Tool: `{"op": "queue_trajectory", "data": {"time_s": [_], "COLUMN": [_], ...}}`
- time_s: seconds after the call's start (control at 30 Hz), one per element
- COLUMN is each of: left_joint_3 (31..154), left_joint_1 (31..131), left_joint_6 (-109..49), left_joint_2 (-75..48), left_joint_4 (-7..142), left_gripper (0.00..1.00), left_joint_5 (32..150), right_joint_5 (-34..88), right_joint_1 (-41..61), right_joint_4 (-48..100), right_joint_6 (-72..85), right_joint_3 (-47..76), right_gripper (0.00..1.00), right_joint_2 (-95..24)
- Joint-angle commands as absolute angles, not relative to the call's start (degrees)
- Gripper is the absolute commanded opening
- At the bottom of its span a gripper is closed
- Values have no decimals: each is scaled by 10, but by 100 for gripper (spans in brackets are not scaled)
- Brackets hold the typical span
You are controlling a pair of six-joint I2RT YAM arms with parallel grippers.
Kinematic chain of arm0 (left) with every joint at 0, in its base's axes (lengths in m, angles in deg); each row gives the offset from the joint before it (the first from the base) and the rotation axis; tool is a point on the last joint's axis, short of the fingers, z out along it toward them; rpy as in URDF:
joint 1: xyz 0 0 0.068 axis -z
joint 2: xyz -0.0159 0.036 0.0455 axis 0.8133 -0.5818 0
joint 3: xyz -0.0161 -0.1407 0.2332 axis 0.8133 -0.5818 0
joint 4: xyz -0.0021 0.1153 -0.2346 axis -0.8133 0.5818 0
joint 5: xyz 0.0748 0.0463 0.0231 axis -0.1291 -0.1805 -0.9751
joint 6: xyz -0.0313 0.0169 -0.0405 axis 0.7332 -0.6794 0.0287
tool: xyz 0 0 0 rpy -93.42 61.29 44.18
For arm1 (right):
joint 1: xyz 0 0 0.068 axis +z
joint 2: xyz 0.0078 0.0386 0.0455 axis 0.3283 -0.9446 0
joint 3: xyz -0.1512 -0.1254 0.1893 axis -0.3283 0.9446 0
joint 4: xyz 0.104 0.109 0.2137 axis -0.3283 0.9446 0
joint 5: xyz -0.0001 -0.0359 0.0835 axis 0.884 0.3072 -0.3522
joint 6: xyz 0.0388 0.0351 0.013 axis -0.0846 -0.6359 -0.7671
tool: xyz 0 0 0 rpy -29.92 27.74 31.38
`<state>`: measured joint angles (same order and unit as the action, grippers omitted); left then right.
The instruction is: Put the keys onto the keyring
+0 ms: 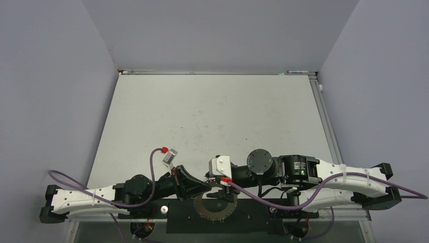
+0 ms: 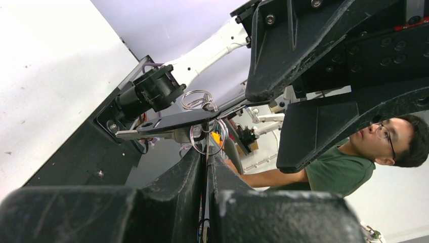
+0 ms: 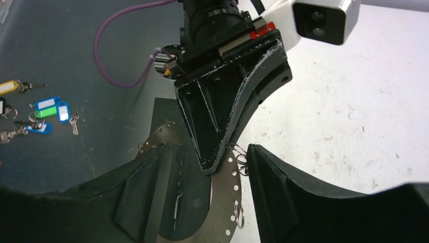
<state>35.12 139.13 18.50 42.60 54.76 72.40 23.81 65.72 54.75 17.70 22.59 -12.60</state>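
Blue, green and yellow tags mark the keys (image 3: 62, 112) lying loose on a dark surface at the far left of the right wrist view, well apart from the work.

Next comes the keyring (image 3: 220, 202), a flat grey disc with a row of small holes and a few wire loops (image 3: 240, 158) along its rim. The left pincer holds it in the air above the near edge of the table (image 1: 202, 111), over a black base plate (image 1: 253, 215).

The left pincer (image 2: 206, 154) is clenched on the disc's rim. A dark flat piece (image 2: 174, 122) with wire rings lies across its tips. Whether that is a key or the rim itself cannot be told.

The right pincer (image 3: 208, 148) is released and holds nothing, its fingers straddling the left tip and the rim.

The step looks like threading a loop through a rim hole. Done well, the right pincer would likely steady the disc just beside that hole and keep off the left tip, which leaves little gap on either side.

The table edge runs right below the disc, so a dropped piece could fall to the dark side. Free room lies toward the far table.
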Motion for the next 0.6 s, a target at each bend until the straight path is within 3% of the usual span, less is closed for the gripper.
{"op": "queue_trajectory", "data": {"time_s": [0.0, 0.3, 0.57], "left_joint_3": [391, 402, 395], "left_joint_1": [1394, 1394, 1394], "left_joint_6": [181, 175, 180], "left_joint_2": [419, 405, 409], "left_joint_4": [530, 531, 521], "left_gripper": [0, 0, 0], "left_joint_5": [753, 770, 777], "right_joint_5": [161, 132, 38], "right_joint_1": [640, 584, 518], "right_joint_4": [531, 574, 604], "right_joint_6": [231, 267, 288], "right_joint_3": [197, 166, 162], "right_gripper": [56, 48, 43], "right_joint_2": [-126, -168, -169]}}
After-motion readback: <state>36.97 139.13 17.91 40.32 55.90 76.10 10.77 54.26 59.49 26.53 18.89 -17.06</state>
